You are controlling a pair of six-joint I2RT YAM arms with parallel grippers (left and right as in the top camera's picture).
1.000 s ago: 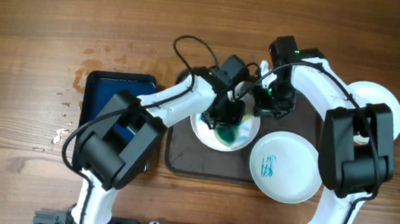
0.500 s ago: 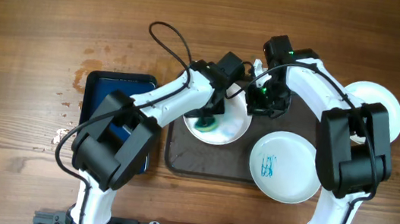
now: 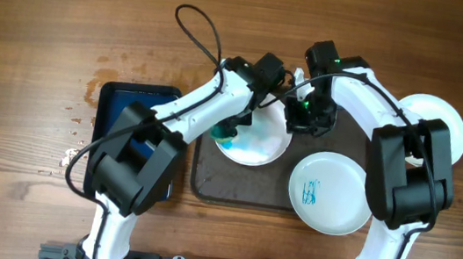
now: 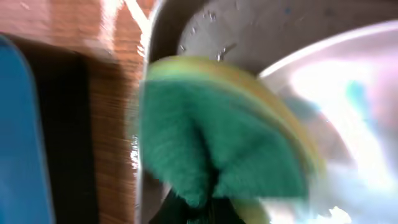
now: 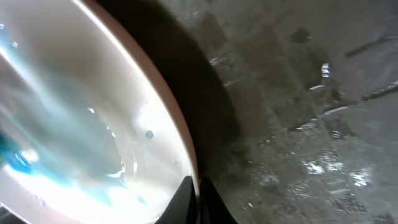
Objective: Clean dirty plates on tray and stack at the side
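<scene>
Scrubbing sponge (image 3: 226,133) now leftward on plate (image 3: 262,147)

No text, label or number is legible; scribble (image 3: 310,192) on the plate (image 3: 345,181) spells nothing.

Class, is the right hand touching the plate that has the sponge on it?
Touching. The right wrist view shows the right hand pinched shut on the rim of the plate, with no gap between them.

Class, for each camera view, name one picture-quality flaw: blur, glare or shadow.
Overhead: sharp and evenly lit, with faint shadows on the tray. Left wrist: the sponge is smeared by blur, with glare on the plate. Right wrist: glare whitens the plate; the wet tray glints.
</scene>
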